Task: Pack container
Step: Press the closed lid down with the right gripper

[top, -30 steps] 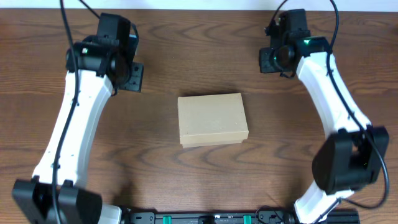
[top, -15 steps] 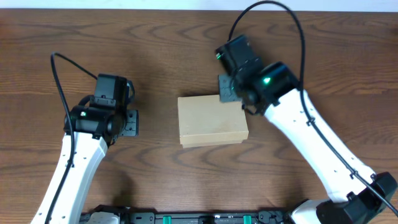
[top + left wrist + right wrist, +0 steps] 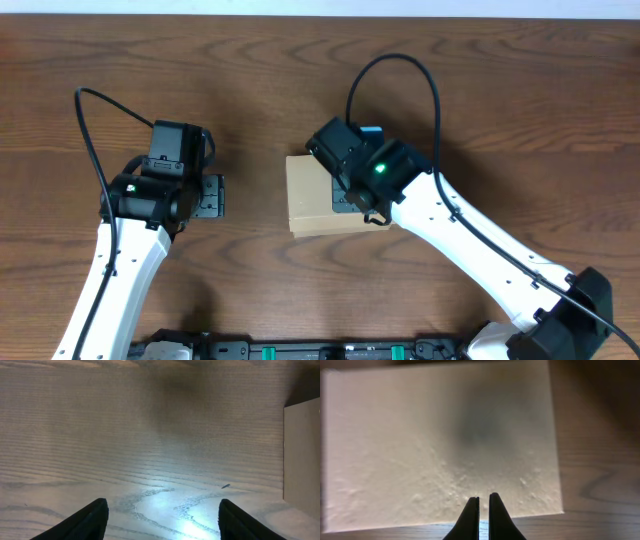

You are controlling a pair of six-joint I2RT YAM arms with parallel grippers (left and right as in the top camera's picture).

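The container [image 3: 308, 196] is a small tan cardboard box with its lid shut, lying on the wooden table near the middle. It fills most of the right wrist view [image 3: 430, 445] and its edge shows at the right of the left wrist view [image 3: 303, 455]. My right gripper [image 3: 350, 200] hovers over the box's right half; its fingers [image 3: 483, 502] are nearly together with nothing between them, at the box's near edge. My left gripper [image 3: 210, 196] is left of the box, apart from it; its fingers [image 3: 162, 515] are wide open and empty over bare wood.
The brown wooden table [image 3: 500, 110] runs to all sides. A black rail with green clips [image 3: 320, 350] lies along the front edge. No other loose object shows.
My right arm has swung from the far right corner to above the box. My left arm has drawn down and back toward the box's left side.
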